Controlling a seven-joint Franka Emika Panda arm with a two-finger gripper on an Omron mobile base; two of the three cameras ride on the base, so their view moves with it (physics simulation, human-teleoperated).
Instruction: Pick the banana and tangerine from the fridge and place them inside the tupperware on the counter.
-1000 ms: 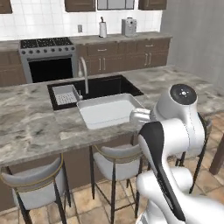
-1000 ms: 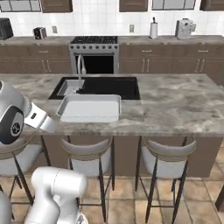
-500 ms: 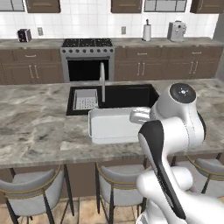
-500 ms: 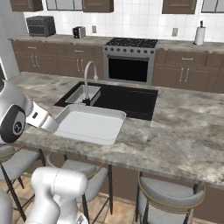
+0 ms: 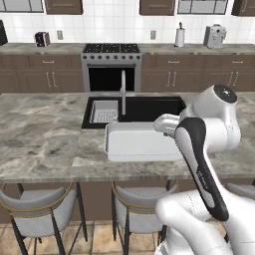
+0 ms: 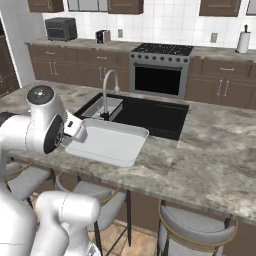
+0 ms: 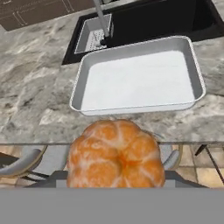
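The table [image 5: 45,139] is a long island top of grey-beige marbled stone over brown cabinetry, and it runs across both base views. Grey-cushioned stools [image 5: 37,214] stand tucked under its near edge. Behind it, along a white tiled wall, a back run of dark brown cabinets carries a steel stove [image 5: 110,67] with a black oven door, a toaster [image 5: 42,38], a paper-towel roll [image 5: 180,36] and a grey kitchen appliance [image 5: 214,36]; the right base view also shows a dark microwave [image 6: 61,28] at the far left of that run.

A black sink basin [image 5: 149,107] is let into the table, with a curved tap [image 5: 123,92] at its near rim and a small grey perforated rack [image 5: 103,110] sitting in its left part. Just in front of the sink, touching its near edge in the left base view, lies the tupperware [image 5: 142,144], a wide shallow white container with rounded corners; its floor is bare white in the hand view.

The tangerine [image 7: 116,155] sits large at the bottom of the hand view, held in the pincer [image 7: 116,175] (the finger tips themselves are hidden behind the fruit, so the grip is read from how it sits there). It hangs over the near edge of the table, short of the tupperware's near rim. In the left base view the arm's wrist reaches over the container's right end.
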